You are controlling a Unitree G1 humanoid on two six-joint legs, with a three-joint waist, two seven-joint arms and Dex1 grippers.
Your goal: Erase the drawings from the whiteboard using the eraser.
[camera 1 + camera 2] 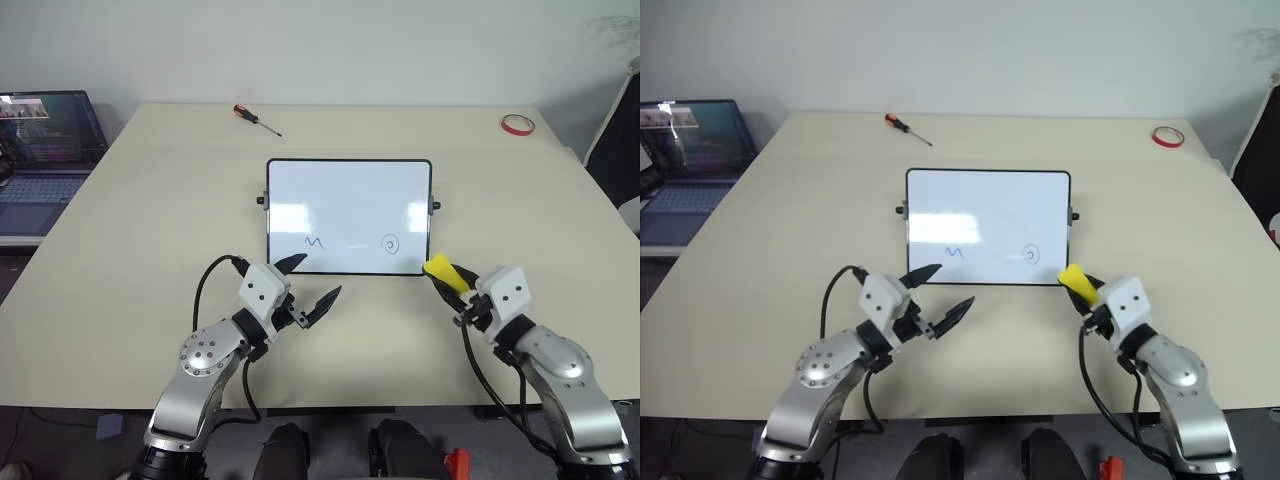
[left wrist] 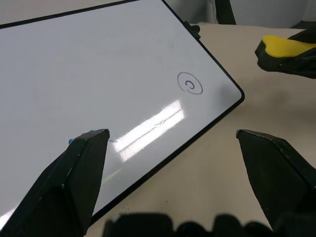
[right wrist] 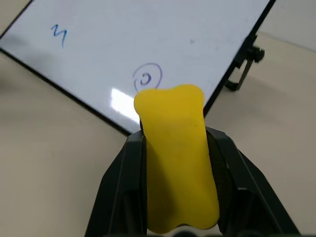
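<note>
The table (image 1: 130, 240) carries the whiteboard (image 1: 348, 190) at its centre, with a blue wavy line (image 1: 315, 242) and a small circle (image 1: 390, 243) along its six o'clock edge. No red mark is visible. The left gripper (image 1: 308, 284) hovers spread wide by the seven o'clock corner. The right gripper (image 1: 459, 286) pinches the yellow eraser (image 1: 444, 271) off the five o'clock corner. To wipe well, I'd lay the eraser flat and sweep firmly over the circle first. No readable writing anywhere.
</note>
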